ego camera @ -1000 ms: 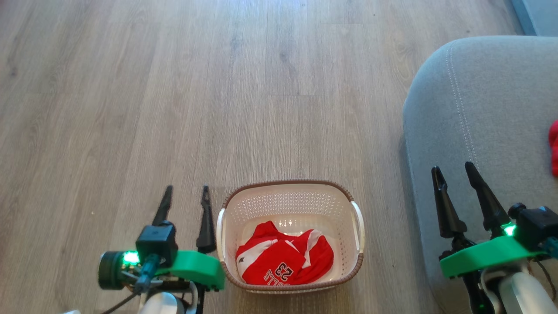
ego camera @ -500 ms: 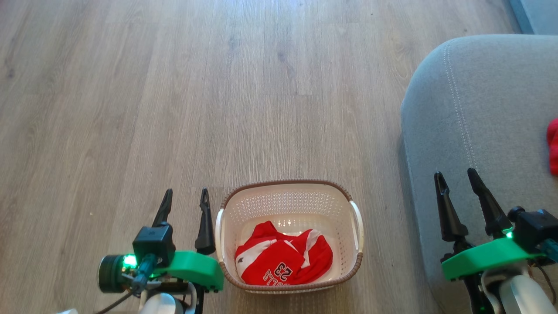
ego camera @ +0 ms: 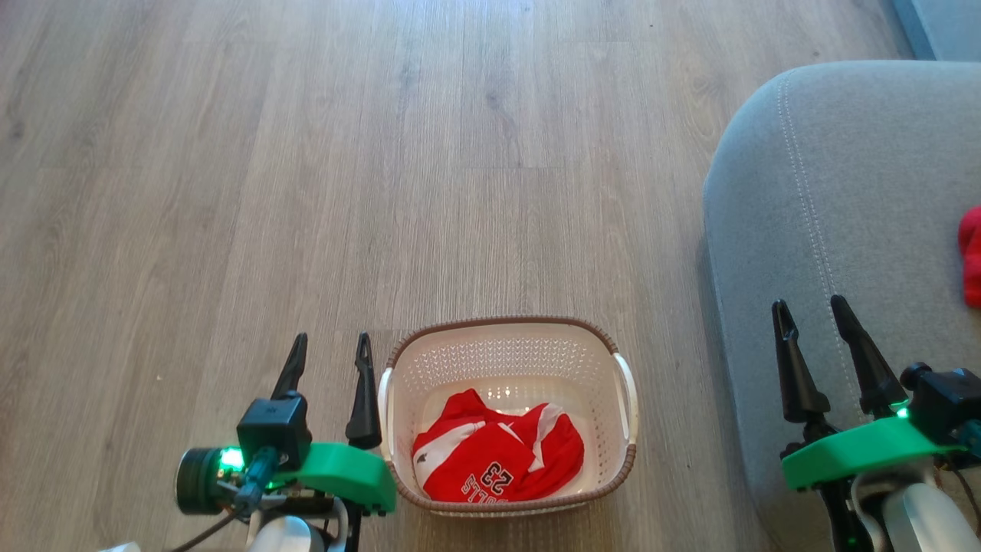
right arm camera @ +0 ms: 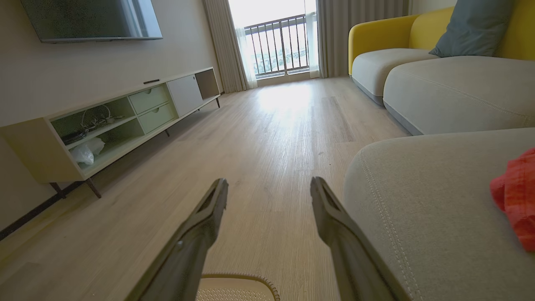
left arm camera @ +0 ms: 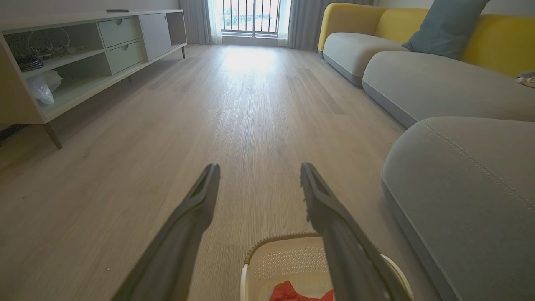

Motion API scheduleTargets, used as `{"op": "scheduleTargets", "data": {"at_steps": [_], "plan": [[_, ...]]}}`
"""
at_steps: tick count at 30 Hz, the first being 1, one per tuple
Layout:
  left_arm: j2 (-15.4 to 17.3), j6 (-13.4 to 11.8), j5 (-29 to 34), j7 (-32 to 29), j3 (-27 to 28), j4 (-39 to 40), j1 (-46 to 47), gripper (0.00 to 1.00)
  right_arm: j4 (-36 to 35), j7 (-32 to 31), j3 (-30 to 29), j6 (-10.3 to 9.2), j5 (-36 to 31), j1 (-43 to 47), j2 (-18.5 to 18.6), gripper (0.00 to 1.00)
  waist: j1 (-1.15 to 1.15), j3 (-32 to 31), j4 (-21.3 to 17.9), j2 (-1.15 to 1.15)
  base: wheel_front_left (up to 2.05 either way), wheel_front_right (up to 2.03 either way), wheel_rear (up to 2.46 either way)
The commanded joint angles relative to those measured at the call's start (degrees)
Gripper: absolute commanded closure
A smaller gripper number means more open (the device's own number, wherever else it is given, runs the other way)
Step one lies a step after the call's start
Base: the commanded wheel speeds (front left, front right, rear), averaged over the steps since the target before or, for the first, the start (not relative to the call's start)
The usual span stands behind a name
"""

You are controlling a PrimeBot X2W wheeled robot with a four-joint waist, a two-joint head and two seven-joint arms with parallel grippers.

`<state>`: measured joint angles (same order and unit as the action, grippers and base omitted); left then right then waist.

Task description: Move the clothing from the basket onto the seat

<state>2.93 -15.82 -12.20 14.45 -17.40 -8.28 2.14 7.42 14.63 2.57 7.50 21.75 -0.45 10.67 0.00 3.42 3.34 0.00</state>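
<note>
The cream basket with a brown rim stands on the floor at the bottom middle of the head view. Inside it lies a red garment with white bands and lettering. Another red garment rests on the grey seat at the right edge, also seen as a red garment on the seat in the right wrist view. My left gripper hangs open just left of the basket, empty. Over the seat's near edge, my right gripper is open and empty. The basket's rim shows below the left fingers.
Wooden floor stretches ahead and to the left. A low TV cabinet lines the left wall. A yellow-backed sofa with a blue cushion runs along the right, beyond the seat. A balcony door is at the far end.
My right gripper has drifted slightly down and right over the seat. The head view has shifted a little; the left gripper, basket and clothing stay as they were.
</note>
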Motion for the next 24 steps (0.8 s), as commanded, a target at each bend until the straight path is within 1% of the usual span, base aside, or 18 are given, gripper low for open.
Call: {"op": "scheduleTargets", "data": {"at_steps": [1, 15, 22, 24], "plan": [[0.0, 0.1, 0.0, 0.5, 1.3, 1.7, 1.6, 0.00, -1.7, 0.4, 0.9, -0.01, 0.1, -0.9, 0.4, 0.00, 0.00, 0.0, 0.0, 0.00, 0.00, 0.00, 0.00], [0.0, 0.1, 0.3, 0.5, 0.5, 1.6, 2.1, 0.00, -2.0, 0.4, 1.1, -0.01, -0.5, -1.4, 1.0, 0.00, 0.00, 1.5, -0.7, 0.00, 0.00, 0.00, 0.00], [-0.1, 0.5, 0.2, 0.5, -1.5, 0.1, 3.7, 0.00, -1.8, 0.4, 0.7, -0.01, -0.9, -1.9, 1.4, 0.00, 0.00, 5.0, -1.5, 0.00, 0.00, 0.00, 0.00], [-0.1, 0.7, 0.2, 0.5, -2.6, -0.9, 4.8, 0.00, -1.8, 0.4, 0.3, -0.01, -0.9, -2.5, 1.7, 0.00, 0.00, 7.0, -1.7, 0.00, 0.00, 0.00, 0.00]]}}
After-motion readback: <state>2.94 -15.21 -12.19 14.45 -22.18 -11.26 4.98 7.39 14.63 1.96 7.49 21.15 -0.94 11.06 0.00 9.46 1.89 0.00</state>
